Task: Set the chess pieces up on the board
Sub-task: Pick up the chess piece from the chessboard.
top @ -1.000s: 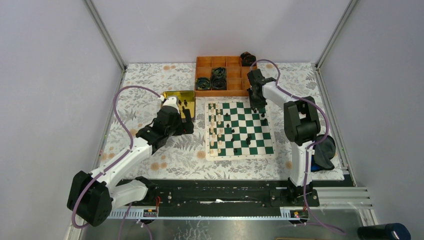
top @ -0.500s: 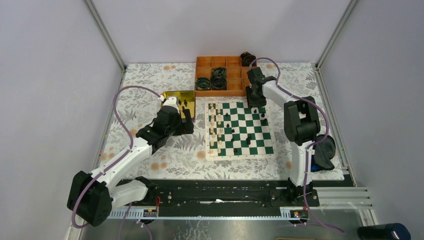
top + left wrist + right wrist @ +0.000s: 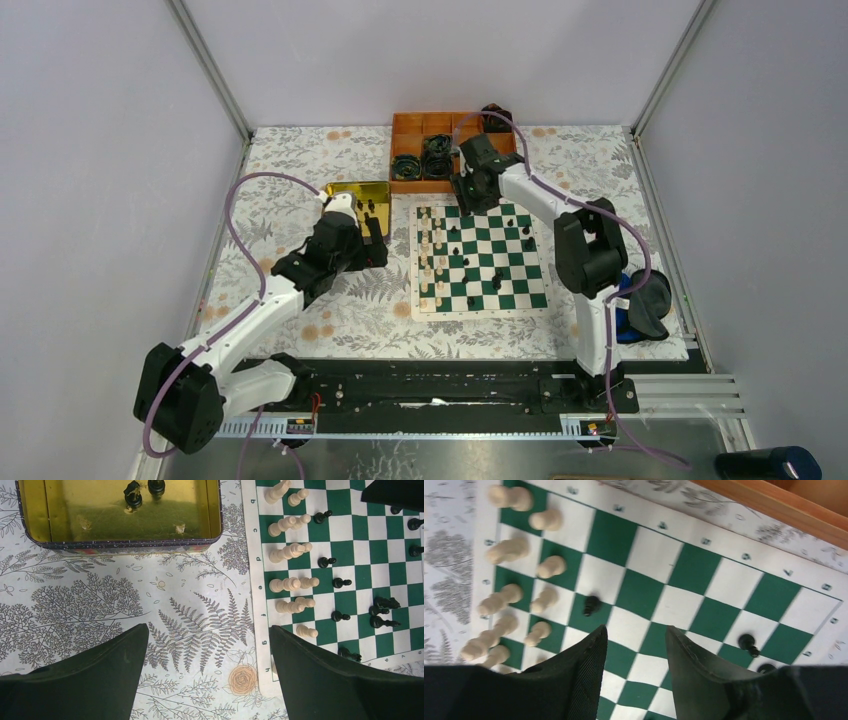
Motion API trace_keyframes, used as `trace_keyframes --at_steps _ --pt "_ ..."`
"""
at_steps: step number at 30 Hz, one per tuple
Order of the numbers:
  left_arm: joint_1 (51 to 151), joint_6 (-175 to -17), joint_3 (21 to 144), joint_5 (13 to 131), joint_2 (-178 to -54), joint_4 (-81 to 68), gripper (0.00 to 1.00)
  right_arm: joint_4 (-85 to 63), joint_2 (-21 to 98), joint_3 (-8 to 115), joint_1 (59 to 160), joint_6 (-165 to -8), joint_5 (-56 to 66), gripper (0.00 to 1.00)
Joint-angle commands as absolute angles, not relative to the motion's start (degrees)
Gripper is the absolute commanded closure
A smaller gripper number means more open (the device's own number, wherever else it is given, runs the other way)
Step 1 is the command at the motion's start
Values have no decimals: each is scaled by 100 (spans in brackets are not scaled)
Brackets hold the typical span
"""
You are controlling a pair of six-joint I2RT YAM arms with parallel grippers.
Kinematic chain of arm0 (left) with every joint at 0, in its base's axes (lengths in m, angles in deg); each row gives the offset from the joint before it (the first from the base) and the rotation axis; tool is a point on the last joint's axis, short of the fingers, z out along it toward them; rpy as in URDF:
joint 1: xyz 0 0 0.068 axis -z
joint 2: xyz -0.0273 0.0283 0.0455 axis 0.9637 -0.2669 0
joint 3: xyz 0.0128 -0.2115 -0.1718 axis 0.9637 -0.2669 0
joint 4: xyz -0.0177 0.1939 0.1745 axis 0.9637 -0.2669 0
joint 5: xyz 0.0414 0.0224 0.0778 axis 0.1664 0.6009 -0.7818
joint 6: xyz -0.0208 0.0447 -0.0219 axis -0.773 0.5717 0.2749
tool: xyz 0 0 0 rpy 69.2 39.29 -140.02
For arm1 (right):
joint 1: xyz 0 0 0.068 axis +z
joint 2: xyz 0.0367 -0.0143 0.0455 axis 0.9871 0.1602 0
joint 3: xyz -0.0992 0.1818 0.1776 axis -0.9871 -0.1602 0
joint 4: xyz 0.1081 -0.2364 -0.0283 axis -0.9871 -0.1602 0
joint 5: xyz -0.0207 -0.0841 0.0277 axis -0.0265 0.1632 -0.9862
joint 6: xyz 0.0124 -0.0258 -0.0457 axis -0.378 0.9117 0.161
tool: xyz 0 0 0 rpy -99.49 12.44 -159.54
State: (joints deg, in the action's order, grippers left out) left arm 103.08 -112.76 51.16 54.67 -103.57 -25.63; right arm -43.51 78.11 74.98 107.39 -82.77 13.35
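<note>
Hovering above the board [image 3: 649, 555] at its far edge, the right hand [image 3: 635, 630] is narrowly parted, empty; left hand [image 3: 208, 627] wide, empty.

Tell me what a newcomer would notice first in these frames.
The green-and-white chessboard at mid-table stands out, with cream-white pieces lined up in two files along its left side and black pieces scattered over the rest. The right gripper hovers over the board's far end, jaws open and empty. Left of the board, a shiny gold tin holds a few more black chessmen, and the left gripper hangs open near it.
</note>
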Motion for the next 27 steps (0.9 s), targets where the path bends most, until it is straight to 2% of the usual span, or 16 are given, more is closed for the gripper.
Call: trace_keyframes --at_steps 1,18,27 --pt "10335 -11381 5142 5392 -10185 -2262 1 -4385 7844 7871 10947 -8141 1052 46" --pt "10335 -11395 5119 5341 -10039 -2425 1 -4430 8405 8186 11201 -8247 866 46" --pt "10335 -11349 5140 5312 -10055 -2446 1 -4464 8491 8168 11285 -8258 848 50"
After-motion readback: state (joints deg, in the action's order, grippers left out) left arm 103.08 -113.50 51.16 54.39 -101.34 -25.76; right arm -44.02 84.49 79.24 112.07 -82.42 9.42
